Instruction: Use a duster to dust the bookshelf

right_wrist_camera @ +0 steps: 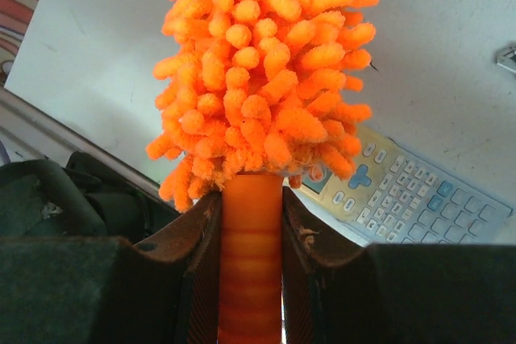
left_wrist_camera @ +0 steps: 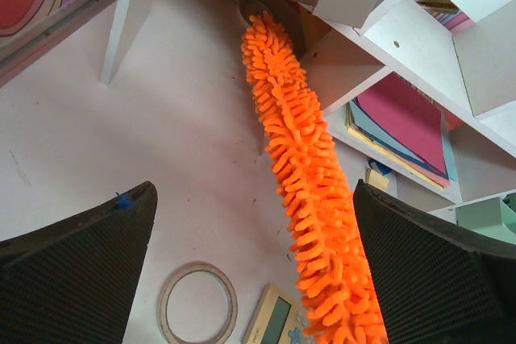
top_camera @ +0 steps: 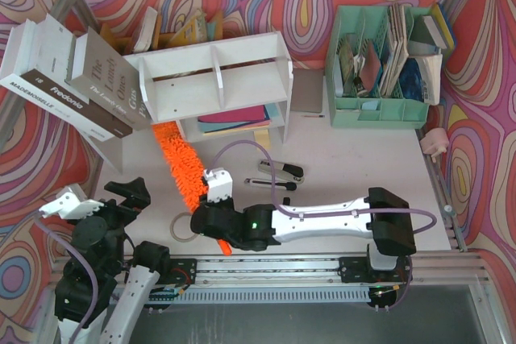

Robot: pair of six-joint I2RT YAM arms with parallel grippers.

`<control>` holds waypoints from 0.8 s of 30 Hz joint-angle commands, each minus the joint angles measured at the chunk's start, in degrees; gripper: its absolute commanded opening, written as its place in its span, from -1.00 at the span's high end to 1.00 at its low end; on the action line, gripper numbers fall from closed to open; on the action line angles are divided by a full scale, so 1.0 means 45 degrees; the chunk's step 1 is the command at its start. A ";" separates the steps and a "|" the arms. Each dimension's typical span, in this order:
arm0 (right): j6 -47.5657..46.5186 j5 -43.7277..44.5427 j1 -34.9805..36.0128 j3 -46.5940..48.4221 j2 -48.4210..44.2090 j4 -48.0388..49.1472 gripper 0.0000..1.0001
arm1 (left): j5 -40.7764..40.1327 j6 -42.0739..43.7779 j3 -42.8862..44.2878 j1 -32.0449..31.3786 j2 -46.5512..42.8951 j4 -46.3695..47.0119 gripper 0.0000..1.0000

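Observation:
The white bookshelf (top_camera: pixel 218 78) stands at the back of the table, with coloured folders in its lower tier (left_wrist_camera: pixel 403 118). The orange fluffy duster (top_camera: pixel 181 163) is held slanted above the table, its tip by the shelf's lower left corner (left_wrist_camera: pixel 270 46). My right gripper (top_camera: pixel 211 223) is shut on the duster's orange handle (right_wrist_camera: pixel 250 239), just below the fluffy head (right_wrist_camera: pixel 258 62). My left gripper (top_camera: pixel 141 223) stands open near the front left, holding nothing. In the left wrist view, the duster (left_wrist_camera: pixel 302 167) runs past the inner side of that gripper's (left_wrist_camera: pixel 254 191) right finger (left_wrist_camera: pixel 435 271).
Large books (top_camera: pixel 72 78) lean against the shelf's left side. A mint-green file organizer (top_camera: pixel 379 62) stands at the back right. A tape ring (top_camera: pixel 181 227), a calculator (right_wrist_camera: pixel 419 199) and a stapler (top_camera: pixel 282 171) lie on the table near the duster.

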 commanded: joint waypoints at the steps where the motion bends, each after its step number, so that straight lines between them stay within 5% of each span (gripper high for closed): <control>1: -0.1890 0.2297 0.1092 -0.0250 -0.0857 0.2459 1.00 | -0.0248 -0.0108 -0.0079 0.0085 0.0008 -0.0102 -0.97; 6: -0.2630 0.3499 0.1681 -0.0959 -0.1486 0.3621 1.00 | -0.0202 -0.0090 -0.0094 0.0085 0.0014 -0.0045 -0.97; 9: -0.1487 0.3517 0.1667 -0.0747 -0.1282 0.2176 1.00 | -0.0098 -0.0070 -0.0065 0.0084 0.0163 -0.0043 -0.97; 18: 0.0863 -0.0328 0.0134 -0.0117 -0.0139 -0.0171 1.00 | -0.0182 -0.0091 -0.0089 0.0103 -0.0027 -0.0033 -0.97; 24: 0.0399 0.0068 0.0151 0.0464 0.0170 -0.0401 1.00 | -0.0187 -0.0090 -0.0084 0.0104 -0.0011 -0.0062 -0.97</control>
